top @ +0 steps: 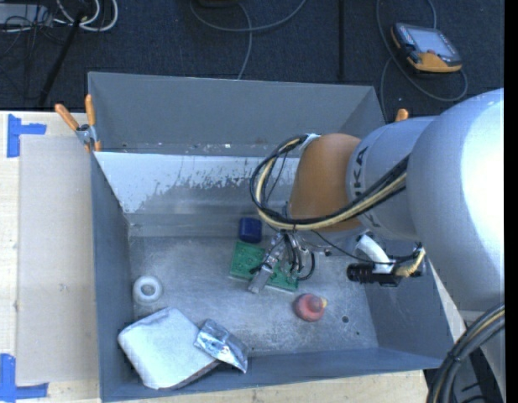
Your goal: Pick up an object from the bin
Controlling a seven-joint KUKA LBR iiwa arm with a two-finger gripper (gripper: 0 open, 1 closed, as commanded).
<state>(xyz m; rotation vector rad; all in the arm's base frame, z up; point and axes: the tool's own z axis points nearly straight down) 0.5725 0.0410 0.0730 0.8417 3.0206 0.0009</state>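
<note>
Currently the flat green rectangular card (242, 263), resembling a small circuit board, is lying near the middle of the grey metal bin (158, 141), flat on the floor and not raised. The gripper (260, 277) is sitting low over the card's front half, its tip appearing to touch or nearly touch the surface. Spread or clamped: cannot tell. Nothing is showing as gripped.

Neighbours, placed from the green card:
- A small dark blue block (250, 230) is sitting just beside its back edge.
- A pink rounded lump (309, 306) is lying near its front right corner.
- A white tape ring (147, 290) is lying well apart to the left.
- A white padded cloth (158, 347) and a crumpled silver foil packet (221, 345) are lying front-left, touching each other.

Judgement: the approach is looking finished, while securing and lifting are remaining.
</note>
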